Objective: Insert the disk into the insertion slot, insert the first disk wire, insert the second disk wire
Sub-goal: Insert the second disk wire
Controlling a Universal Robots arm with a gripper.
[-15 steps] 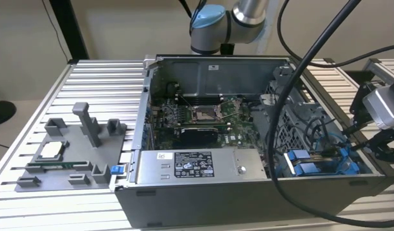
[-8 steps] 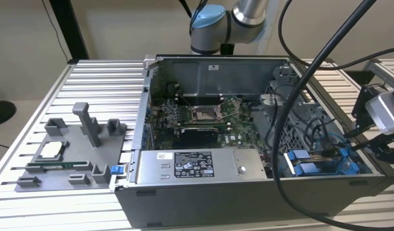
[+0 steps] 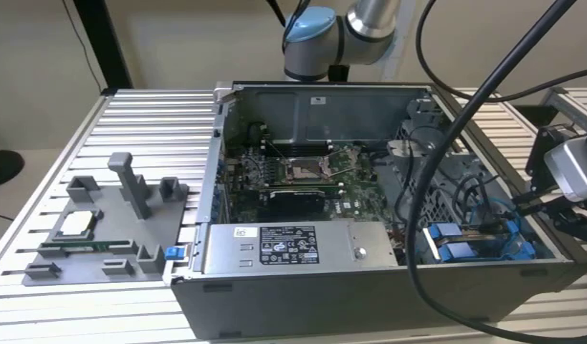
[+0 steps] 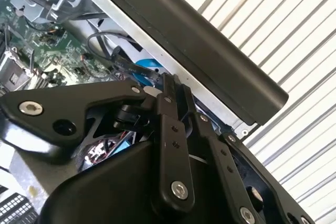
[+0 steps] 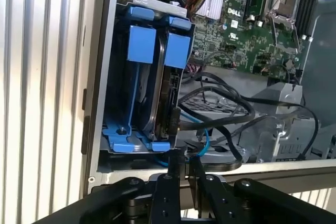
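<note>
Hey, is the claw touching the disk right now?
Cannot tell. In the first wrist view the claw sits right at the near end of the disk and overlaps its outline, so neither contact nor a gap shows plainly.

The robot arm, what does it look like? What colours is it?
The arm is a silvery-grey tube with a light blue cap on its joint. Black cables loop around it. The gripper is black metal, built from flat linked bars held by round silver screws.
</note>
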